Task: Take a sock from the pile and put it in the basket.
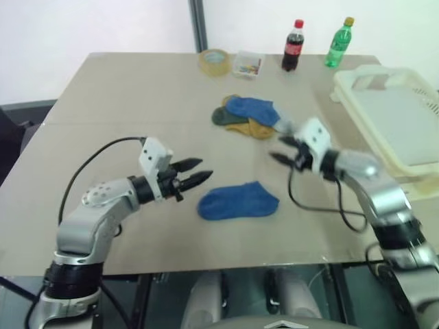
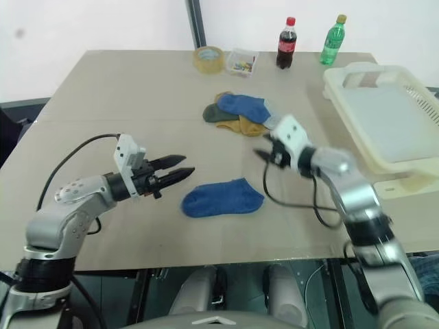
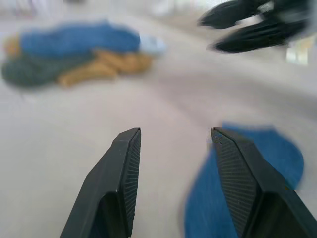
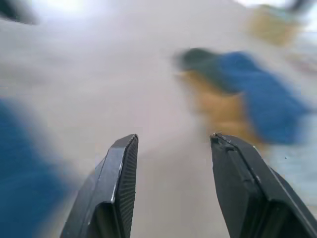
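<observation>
The pile of blue, mustard and dark green socks lies mid-table. A single blue sock rests flat on the table nearer the front edge. My left gripper hovers just left of this sock, open, with nothing between its fingers. Between the pile and the single sock, my right gripper is raised above the table, open and empty, pointing left. The cream basket stands at the table's right side, to the right of my right arm.
At the back of the table stand a tape roll, a small clear box, a cola bottle and a green bottle. A black cable loops on the table under my right arm.
</observation>
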Controlling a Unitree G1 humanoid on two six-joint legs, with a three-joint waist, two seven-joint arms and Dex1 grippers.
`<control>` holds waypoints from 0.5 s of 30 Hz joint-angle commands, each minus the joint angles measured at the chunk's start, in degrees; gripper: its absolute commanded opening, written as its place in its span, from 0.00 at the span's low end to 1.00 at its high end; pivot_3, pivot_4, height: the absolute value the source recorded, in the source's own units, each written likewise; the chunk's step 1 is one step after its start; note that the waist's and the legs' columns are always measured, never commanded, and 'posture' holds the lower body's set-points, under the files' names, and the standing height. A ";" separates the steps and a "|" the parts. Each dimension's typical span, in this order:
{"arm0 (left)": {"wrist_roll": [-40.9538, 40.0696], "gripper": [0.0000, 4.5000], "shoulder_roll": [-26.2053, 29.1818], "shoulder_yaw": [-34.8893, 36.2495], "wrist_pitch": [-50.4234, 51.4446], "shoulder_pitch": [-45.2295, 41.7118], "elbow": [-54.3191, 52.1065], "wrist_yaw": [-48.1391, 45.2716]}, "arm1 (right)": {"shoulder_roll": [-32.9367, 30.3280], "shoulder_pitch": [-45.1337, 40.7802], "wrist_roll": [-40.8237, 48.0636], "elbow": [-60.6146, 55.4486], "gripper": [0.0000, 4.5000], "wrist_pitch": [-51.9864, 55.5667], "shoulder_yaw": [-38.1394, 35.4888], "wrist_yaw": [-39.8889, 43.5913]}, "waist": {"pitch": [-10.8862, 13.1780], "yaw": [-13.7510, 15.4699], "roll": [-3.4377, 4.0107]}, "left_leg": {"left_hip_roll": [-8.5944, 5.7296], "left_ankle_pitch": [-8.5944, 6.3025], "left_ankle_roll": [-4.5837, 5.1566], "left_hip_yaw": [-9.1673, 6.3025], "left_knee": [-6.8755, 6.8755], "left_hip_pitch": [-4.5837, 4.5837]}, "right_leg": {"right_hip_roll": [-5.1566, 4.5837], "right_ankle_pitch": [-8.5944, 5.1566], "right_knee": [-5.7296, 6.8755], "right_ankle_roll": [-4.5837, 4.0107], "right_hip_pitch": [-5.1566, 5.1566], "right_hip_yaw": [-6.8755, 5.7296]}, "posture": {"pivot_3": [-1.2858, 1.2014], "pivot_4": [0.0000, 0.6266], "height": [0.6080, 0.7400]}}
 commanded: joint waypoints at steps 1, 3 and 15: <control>0.36 0.53 -1.34 1.89 -2.57 -0.01 -2.57 2.95 | 3.04 -7.37 -5.08 19.55 0.52 -11.52 0.70 -4.48 | 0.00 0.16 0.00 | 0.01 0.03 -0.05 -0.01 -0.04 -0.05 | 0.01 0.04 0.00 0.06 -0.05 0.00 | 0.52 0.24 1.00; 0.12 0.53 -1.81 2.44 -2.86 0.68 -4.17 4.37 | 5.95 -13.43 -6.77 32.17 0.52 -16.90 -0.10 -8.15 | 0.00 0.24 0.01 | 0.04 0.14 -0.24 -0.03 -0.08 -0.08 | 0.08 0.10 -0.02 0.17 -0.06 -0.02 | 0.52 0.24 1.00; -0.89 0.53 -2.14 5.56 -1.67 7.26 -11.61 10.64 | 11.40 -22.04 -11.14 53.31 0.52 -26.07 -1.88 -11.95 | 0.02 0.01 0.04 | 0.06 0.16 -0.30 0.11 -0.57 -0.15 | -0.09 0.12 -0.25 0.19 -0.24 0.04 | 0.52 0.24 1.00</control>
